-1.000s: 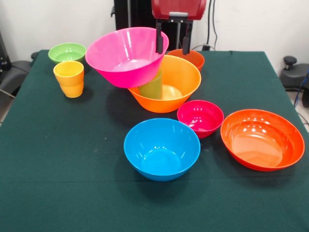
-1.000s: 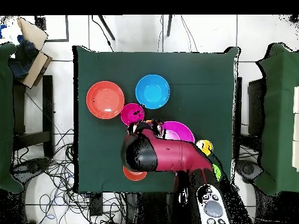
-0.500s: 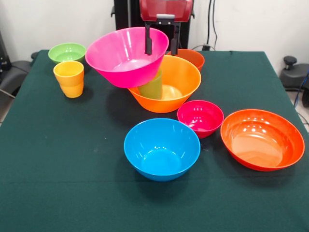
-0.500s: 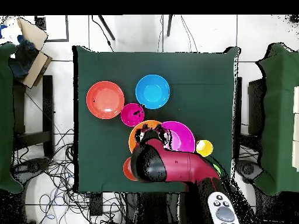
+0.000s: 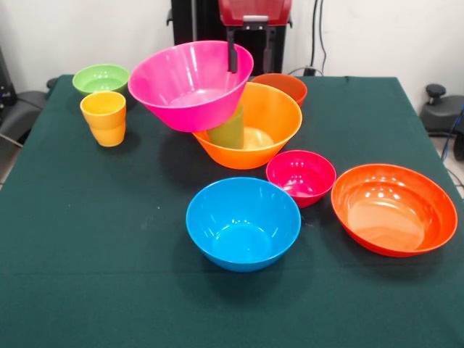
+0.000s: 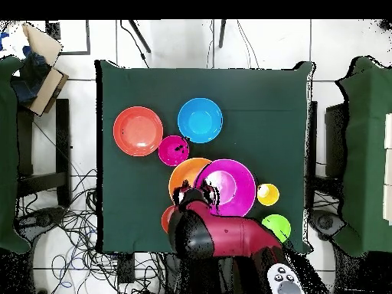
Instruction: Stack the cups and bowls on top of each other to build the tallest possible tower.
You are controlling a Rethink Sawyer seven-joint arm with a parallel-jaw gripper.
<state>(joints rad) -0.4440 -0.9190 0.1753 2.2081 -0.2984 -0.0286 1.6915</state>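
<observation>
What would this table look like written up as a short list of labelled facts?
Tower: glossy big pink plastic bowl tilted on a green plastic cup inside the big orange plastic bowl
Gripper: open, two dark fingers above the pink bowl's far rim, holding nothing
Loose bowls: medium blue, small magenta, wide red-orange, small green, small orange-red
Loose cup: yellow-orange tumbler
Surface: dark green tablecloth

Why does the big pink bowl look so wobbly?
The big pink bowl sits tilted on a green cup standing inside the big orange bowl, overhanging its rim toward the yellow cup. Nothing else looks odd.
</observation>
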